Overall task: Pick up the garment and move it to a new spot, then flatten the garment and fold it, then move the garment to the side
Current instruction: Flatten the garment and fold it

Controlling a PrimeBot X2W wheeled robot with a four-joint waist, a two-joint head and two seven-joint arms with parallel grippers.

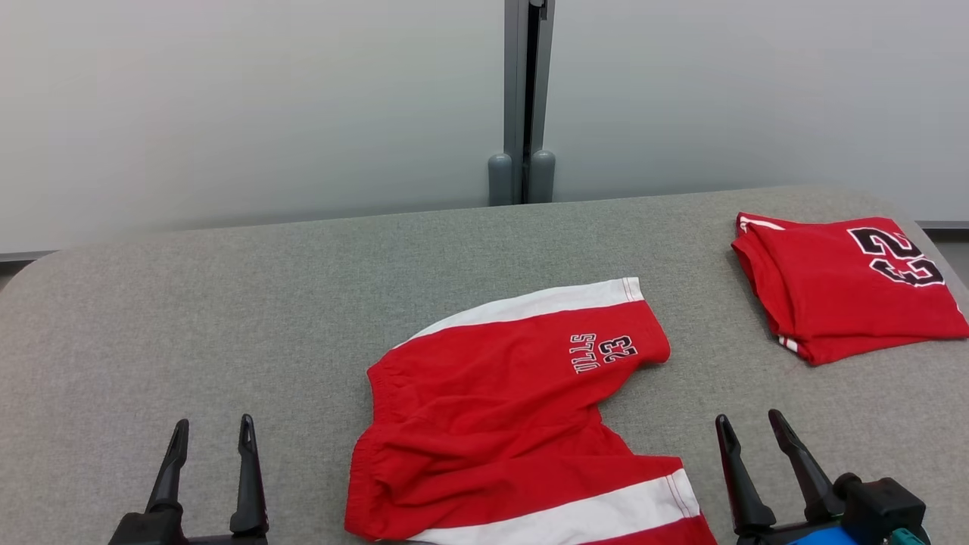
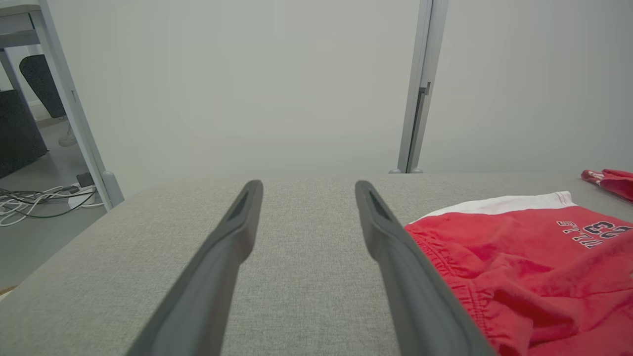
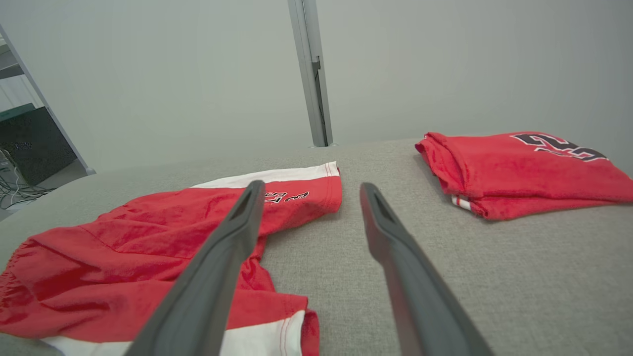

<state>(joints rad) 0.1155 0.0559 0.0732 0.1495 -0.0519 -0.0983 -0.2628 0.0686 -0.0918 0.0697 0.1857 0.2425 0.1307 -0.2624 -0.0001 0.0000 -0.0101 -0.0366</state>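
Observation:
The garment (image 1: 500,409) is a pair of red shorts with white side stripes and a black "23" print, spread loosely on the grey table's front middle; it also shows as the garment (image 2: 534,267) and the garment (image 3: 138,247). My left gripper (image 1: 213,430) stands open over bare table to the left of the shorts' waistband, nothing between its fingers. My right gripper (image 1: 749,424) stands open to the right of the shorts' leg, also empty. Along my left gripper (image 2: 306,190) and my right gripper (image 3: 309,190) I see bare cloth between the fingers.
A folded red jersey (image 1: 844,284) with a black number lies at the table's far right, also seen as the jersey (image 3: 519,168). The grey table (image 1: 227,303) ends at a pale wall with a metal post (image 1: 526,98). Cables (image 2: 34,202) lie on the floor at the left.

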